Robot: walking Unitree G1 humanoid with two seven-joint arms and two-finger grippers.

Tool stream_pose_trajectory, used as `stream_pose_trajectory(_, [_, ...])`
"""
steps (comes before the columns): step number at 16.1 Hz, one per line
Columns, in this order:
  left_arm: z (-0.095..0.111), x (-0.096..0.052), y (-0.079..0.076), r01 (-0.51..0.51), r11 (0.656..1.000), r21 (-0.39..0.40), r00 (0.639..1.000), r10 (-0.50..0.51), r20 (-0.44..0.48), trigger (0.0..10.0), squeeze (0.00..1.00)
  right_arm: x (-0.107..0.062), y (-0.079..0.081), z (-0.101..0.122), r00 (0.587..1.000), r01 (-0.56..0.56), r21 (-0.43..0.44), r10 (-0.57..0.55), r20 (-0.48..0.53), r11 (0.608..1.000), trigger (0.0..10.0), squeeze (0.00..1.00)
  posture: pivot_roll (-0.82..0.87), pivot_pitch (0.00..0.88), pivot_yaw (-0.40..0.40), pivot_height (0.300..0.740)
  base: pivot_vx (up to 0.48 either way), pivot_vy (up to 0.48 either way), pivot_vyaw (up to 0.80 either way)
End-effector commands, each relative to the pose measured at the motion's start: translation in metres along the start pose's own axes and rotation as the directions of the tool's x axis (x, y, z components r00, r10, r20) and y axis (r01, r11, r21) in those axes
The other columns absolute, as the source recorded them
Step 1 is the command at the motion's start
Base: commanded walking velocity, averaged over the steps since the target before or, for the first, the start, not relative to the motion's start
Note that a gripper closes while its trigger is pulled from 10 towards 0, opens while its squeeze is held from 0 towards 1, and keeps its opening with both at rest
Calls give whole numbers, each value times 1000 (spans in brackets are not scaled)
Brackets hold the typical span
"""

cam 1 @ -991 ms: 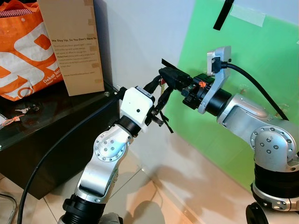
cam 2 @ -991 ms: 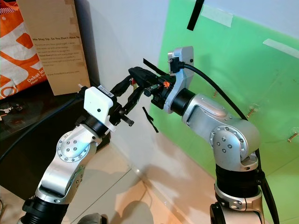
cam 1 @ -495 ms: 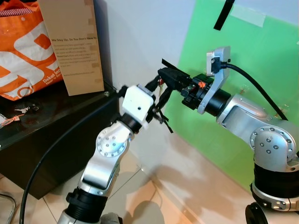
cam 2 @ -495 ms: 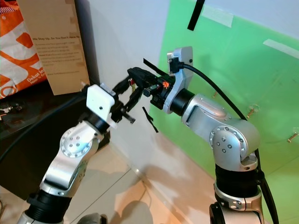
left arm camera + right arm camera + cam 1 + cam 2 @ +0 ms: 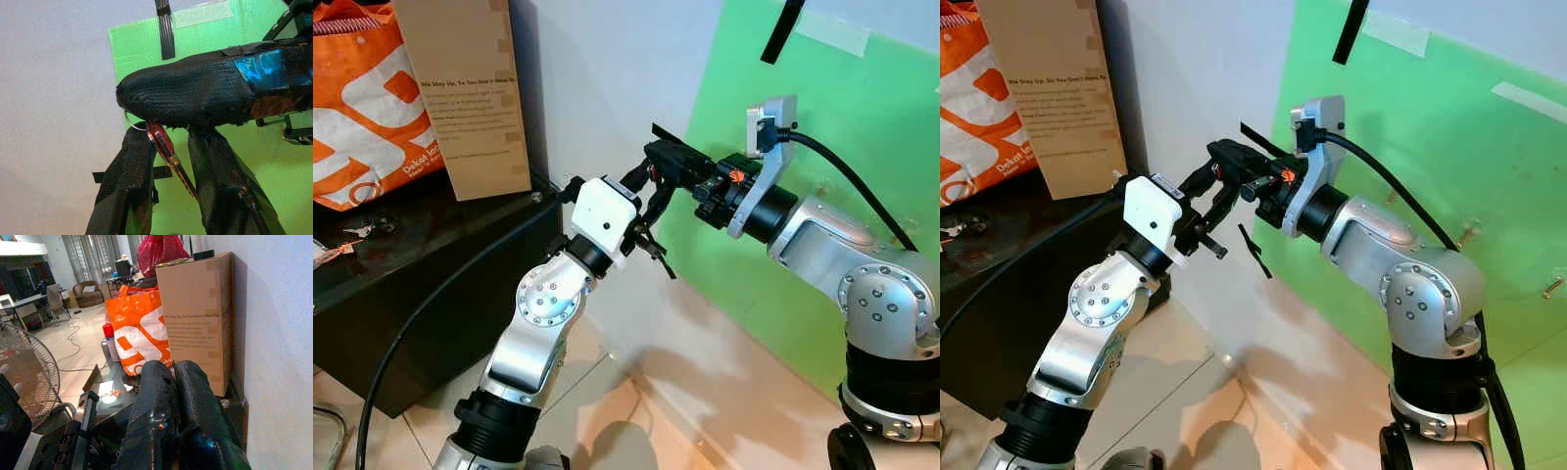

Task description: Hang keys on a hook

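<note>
A red key on a silver ring (image 5: 161, 141) hangs from my right gripper (image 5: 658, 155), whose fabric-covered fingers (image 5: 176, 396) are shut on the keys. My left gripper (image 5: 168, 139) comes up from below. Its two black fingers (image 5: 128, 186) stand open on either side of the hanging key, and I cannot tell whether they touch it. Both grippers meet in front of the white wall, by the left edge of a green board (image 5: 1449, 147). Three small brass hooks (image 5: 1466, 233) stick out of that board further right.
A black cabinet (image 5: 431, 264) stands to the left, carrying an orange bag (image 5: 362, 108) and a tall cardboard box (image 5: 470, 98). Small loose items (image 5: 357, 232) lie on its top. Black tape strips (image 5: 781, 29) mark the wall. Pale tiled floor lies below.
My left arm has shifted slightly up and closer under the right gripper. The right arm holds still with the keys.
</note>
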State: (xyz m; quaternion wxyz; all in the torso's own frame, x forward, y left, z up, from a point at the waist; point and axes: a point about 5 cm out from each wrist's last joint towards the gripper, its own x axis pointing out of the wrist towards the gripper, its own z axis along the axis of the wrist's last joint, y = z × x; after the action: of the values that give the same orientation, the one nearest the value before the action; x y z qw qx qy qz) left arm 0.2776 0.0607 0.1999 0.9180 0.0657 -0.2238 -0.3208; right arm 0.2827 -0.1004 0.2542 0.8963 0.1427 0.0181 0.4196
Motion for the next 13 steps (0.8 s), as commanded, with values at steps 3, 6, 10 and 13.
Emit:
stream_pose_trajectory(3, [3,-3,-6,-7,1000,4,1000,7,16,10000,0,1,-2,5,1000,-2,-6,2,1,1000,10000,0,8,0,-105,740,0,0,0])
stream_pose_trajectory(6, [3,-5,-6,-19,1000,4,1000,19,15,10000,0,1,-2,5,1000,-3,-6,3,1,1000,10000,0,8,0,-106,740,0,0,0])
stream_pose_trajectory(10, [4,-4,-7,-18,1000,0,999,18,26,10000,1000,1,-1,5,1000,-3,-9,3,2,1000,10000,0,8,0,-104,740,0,0,0])
stream_pose_trajectory(13, [4,-4,-8,-16,1000,5,1000,15,26,10000,0,1,-2,5,1000,1,-10,-1,4,1000,10000,0,6,0,-102,740,0,0,0])
